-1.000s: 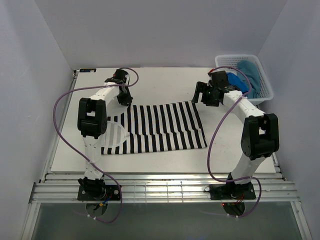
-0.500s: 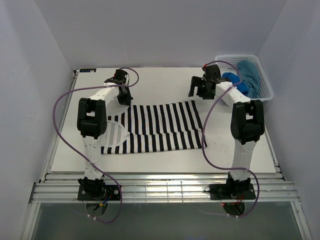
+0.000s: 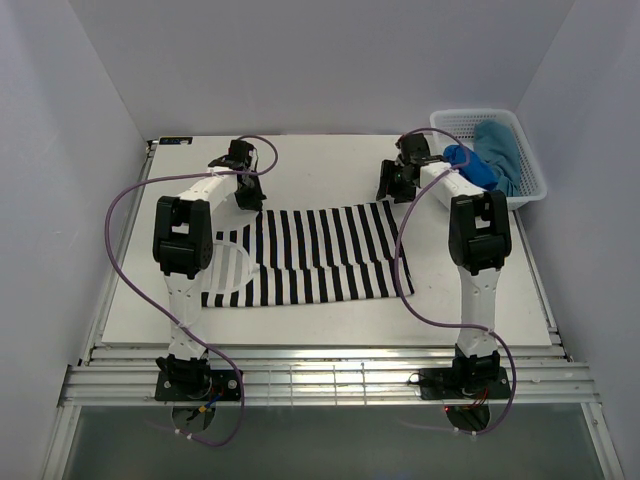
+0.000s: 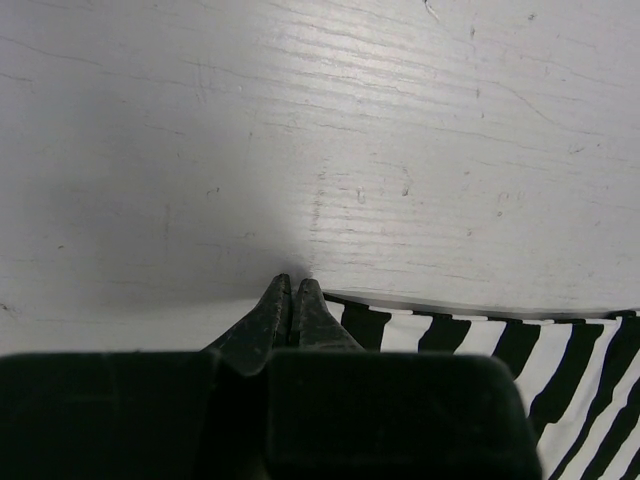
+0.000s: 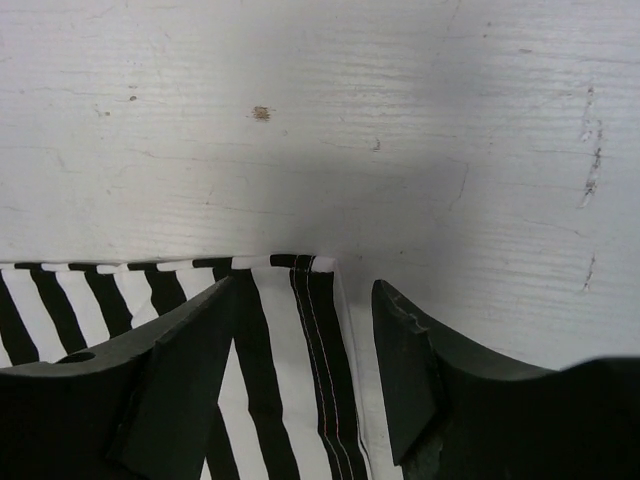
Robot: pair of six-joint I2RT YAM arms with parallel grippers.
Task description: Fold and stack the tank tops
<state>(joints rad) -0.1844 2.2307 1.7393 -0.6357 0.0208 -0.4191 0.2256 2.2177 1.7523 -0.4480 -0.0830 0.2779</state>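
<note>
The black-and-white striped tank top (image 3: 320,255) lies spread flat on the white table (image 3: 330,165). My left gripper (image 3: 250,198) is down at its far left corner. In the left wrist view that gripper (image 4: 290,285) is shut, and the striped edge (image 4: 500,350) runs in under its right finger. My right gripper (image 3: 390,190) is at the far right corner. In the right wrist view it (image 5: 305,290) stands open astride the hemmed corner (image 5: 280,380), with one finger over cloth and the other over bare table. The royal blue top (image 3: 465,160) and the teal top (image 3: 500,150) lie in the basket.
A white mesh basket (image 3: 525,190) stands at the table's far right corner, just right of the right arm. Purple cables loop off both arms. Grey walls close in the left, back and right. A metal rail runs along the near edge.
The right arm has swung left from beside the basket to the striped top's far right corner, and its jaws have narrowed. The left arm has stayed in place.
</note>
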